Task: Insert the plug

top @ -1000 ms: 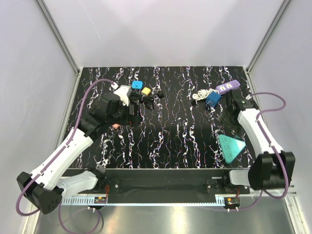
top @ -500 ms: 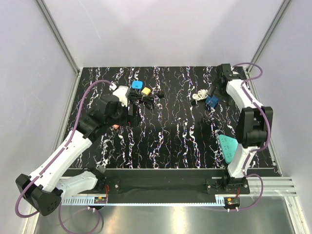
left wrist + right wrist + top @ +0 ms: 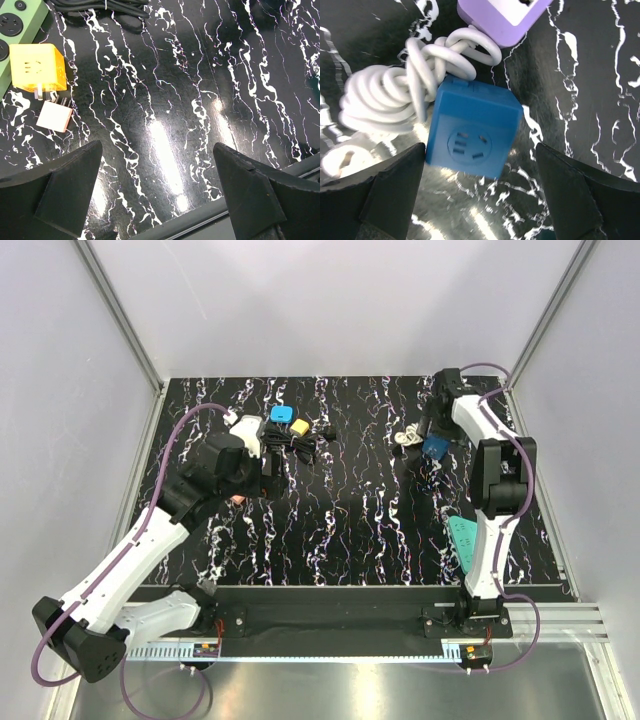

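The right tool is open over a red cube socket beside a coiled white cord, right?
No, the cube socket is blue, not red; the right wrist view shows it. The right tool is open over it, with the coiled white cord beside it.

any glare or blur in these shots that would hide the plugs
Left wrist: two bright glare streaks on the glossy table, clear of the orange cube, which reads sharp. Right wrist: glare patches below the blue cube and white cable; its socket face is crisp, the near fingers soft. Top external: even light, no hot spots on the table.
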Controlling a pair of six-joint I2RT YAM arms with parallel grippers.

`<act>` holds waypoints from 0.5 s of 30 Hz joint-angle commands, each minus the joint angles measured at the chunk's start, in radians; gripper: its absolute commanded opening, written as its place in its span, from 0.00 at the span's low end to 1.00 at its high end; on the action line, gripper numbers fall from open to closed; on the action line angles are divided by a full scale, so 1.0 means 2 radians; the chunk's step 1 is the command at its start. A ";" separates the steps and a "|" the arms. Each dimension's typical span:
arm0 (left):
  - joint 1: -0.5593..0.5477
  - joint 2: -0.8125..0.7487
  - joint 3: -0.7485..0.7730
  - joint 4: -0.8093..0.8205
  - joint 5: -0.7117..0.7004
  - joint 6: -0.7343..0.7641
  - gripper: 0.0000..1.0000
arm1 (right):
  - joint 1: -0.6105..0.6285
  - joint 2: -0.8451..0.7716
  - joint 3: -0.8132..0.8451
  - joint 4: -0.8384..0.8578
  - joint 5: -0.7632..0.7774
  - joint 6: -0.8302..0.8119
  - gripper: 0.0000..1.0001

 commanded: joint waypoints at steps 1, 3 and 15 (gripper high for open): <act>0.002 -0.005 -0.001 0.018 -0.012 0.003 0.99 | -0.002 0.021 0.018 0.009 0.025 -0.041 0.95; 0.004 -0.005 0.000 0.018 -0.014 0.002 0.99 | -0.003 0.025 0.014 0.010 0.024 -0.052 0.81; 0.024 0.011 0.006 0.033 0.075 -0.007 0.98 | 0.023 -0.175 -0.148 0.086 -0.244 -0.050 0.35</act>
